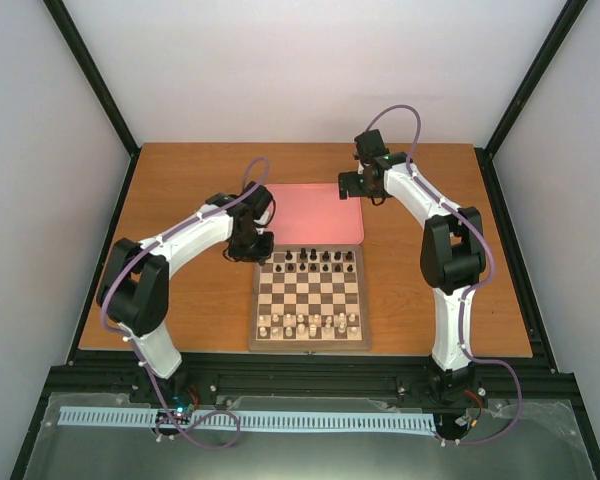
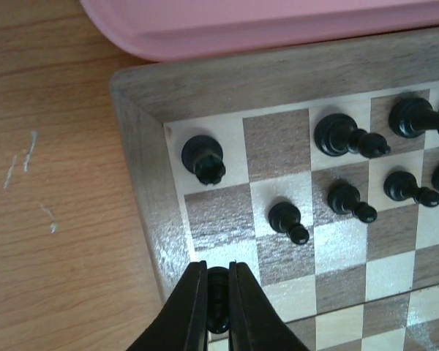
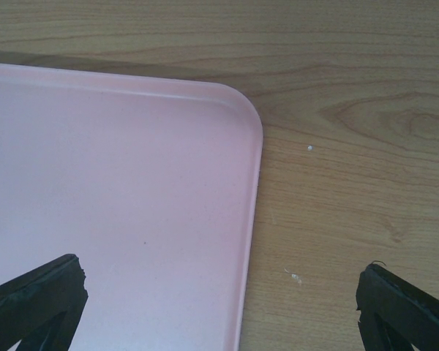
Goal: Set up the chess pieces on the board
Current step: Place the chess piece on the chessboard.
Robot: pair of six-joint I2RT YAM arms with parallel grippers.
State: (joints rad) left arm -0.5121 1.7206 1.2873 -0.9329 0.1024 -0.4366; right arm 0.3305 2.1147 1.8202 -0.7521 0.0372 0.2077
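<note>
**A:** How is the left pincer point(image 2: 218, 272) seen?

**B:** It is closed on one small black piece point(image 2: 218, 298), just inside the left border of the board point(image 2: 143, 190), near the board's far-left corner. Only a dark sliver of that piece is shown between the fingers. Its kind cannot be told, nor can it be told whether the board is touched by it.

**A:** And the right pincer point(image 3: 219, 272)?

**B:** Its jaws are spread wide, with nothing between them. It is placed beyond the board's far edge, over the far-right corner of the pink tray point(image 3: 117, 183). Only the two fingertips are caught in its wrist view, and they are cut off at the bottom.

**A:** Where are the other chess pieces point(image 1: 310, 260) found?

**B:** They are stood upright on the board's two far rows. From above they are small, but each can be made out. In the left wrist view one is seen on the far-left corner square, and those farthest right are cut off by the frame.

**A:** What else is made out?

**B:** Cream pieces point(image 1: 310, 322) are lined along the board's two near rows. The tray is laid just beyond the board's far border; whether the two are touching cannot be told.
</note>
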